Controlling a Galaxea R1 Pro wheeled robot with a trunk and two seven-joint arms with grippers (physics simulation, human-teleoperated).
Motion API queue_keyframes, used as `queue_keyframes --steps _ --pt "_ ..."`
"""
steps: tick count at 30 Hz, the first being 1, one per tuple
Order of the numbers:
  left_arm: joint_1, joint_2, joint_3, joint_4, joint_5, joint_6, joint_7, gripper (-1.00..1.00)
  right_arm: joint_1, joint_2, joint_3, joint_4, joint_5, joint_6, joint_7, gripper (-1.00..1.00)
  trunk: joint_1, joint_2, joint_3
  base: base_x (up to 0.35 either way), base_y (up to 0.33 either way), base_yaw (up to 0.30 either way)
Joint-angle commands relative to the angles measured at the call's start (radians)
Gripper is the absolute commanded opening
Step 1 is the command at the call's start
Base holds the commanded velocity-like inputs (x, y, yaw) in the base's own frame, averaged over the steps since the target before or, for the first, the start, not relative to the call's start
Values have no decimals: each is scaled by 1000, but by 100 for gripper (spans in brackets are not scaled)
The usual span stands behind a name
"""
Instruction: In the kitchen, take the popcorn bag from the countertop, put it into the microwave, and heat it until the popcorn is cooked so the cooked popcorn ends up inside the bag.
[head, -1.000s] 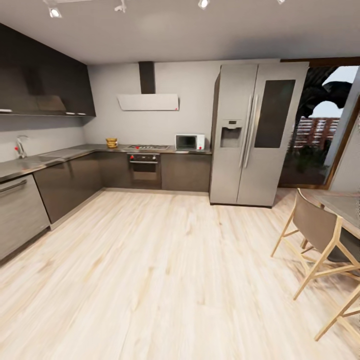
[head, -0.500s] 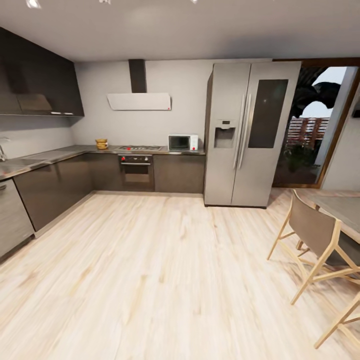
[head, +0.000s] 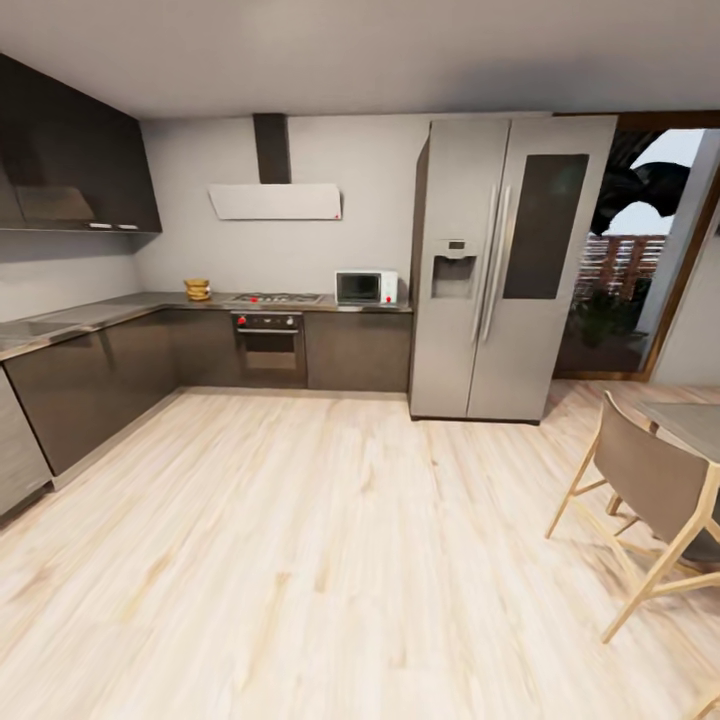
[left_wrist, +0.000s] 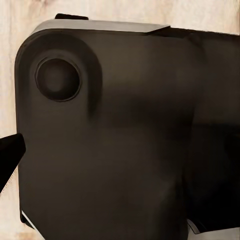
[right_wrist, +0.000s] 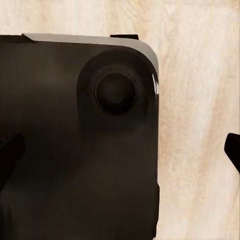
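Popcorn bag (head: 197, 289) sits on the far tabletop (head: 120, 308), well apart from the microwave (head: 366, 287); either tool's state: cannot tell.

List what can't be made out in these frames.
- Popcorn bag: head view, too small and far; ridges and contents unreadable.
- Microwave: knobs too small; interior hidden behind dark glass.
- Chair: cut off by the right edge.
- Both hands: wrist views blocked by the dark robot body; open or shut unclear.

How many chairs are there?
1 clear chair, by the table at the right. A bit of wood at the bottom right corner may be a second one, mostly cut off.
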Motion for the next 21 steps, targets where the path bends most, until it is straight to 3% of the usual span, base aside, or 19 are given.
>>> queue_keyframes --steps 1,21 --pt "0 0 0 0 10 -1 1 100 0 0 -1 2 0 -5 0 100 1 0 -1 319 0 0" --pt "0 -2 2 -2 10 -2 2 100 0 6 -3 2 -1 -4 0 100 1 0 -1 319 0 0"
